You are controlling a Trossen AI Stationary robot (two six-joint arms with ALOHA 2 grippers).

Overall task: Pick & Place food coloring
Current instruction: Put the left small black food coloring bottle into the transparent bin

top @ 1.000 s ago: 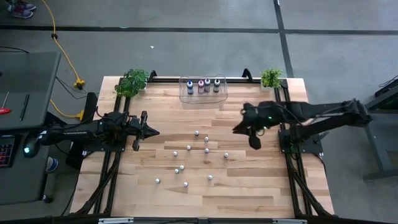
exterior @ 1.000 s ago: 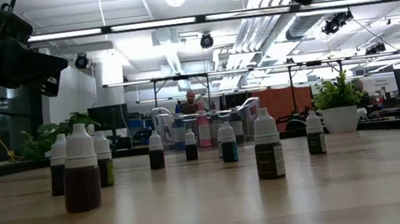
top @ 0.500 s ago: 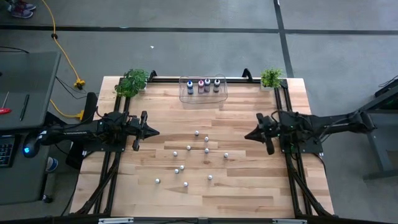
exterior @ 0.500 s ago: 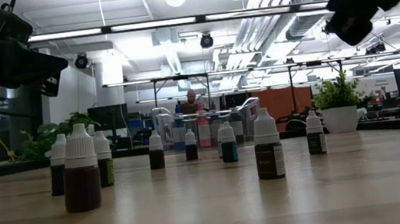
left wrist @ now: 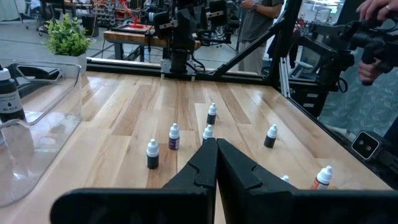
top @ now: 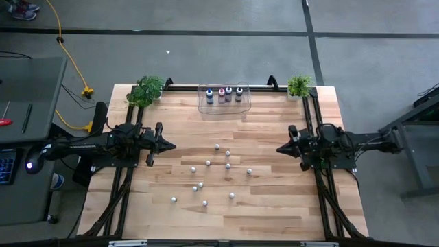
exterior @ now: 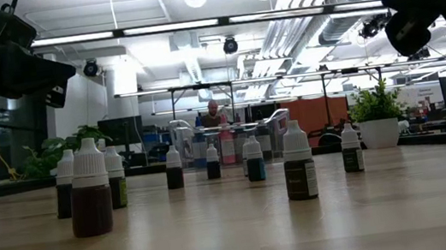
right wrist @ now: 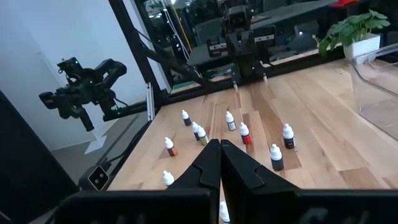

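Several small white-capped food coloring bottles [top: 217, 171] stand upright on their bases, scattered over the middle of the wooden table; the low view shows them [exterior: 299, 163] in a loose row. Larger bottles [top: 224, 94] stand inside the clear plastic bin [top: 206, 104] at the far edge. My left gripper [top: 168, 145] hovers shut at the table's left side, pointing right at the bottles [left wrist: 173, 136]. My right gripper [top: 279, 148] hovers shut at the right side, pointing left at them [right wrist: 244, 133]. Both are above the table and touch nothing.
Small potted plants stand at the far left corner [top: 145, 89] and the far right corner [top: 299, 85]. Black frame rails run along both sides of the table [top: 322, 185]. The near part of the table [top: 226, 223] is bare wood. People stand in the room beyond [left wrist: 261, 15].
My right arm has drawn back from over the table's right half toward the right edge and come down, levelling out so that its gripper points left. The left arm and the bottles have kept still.
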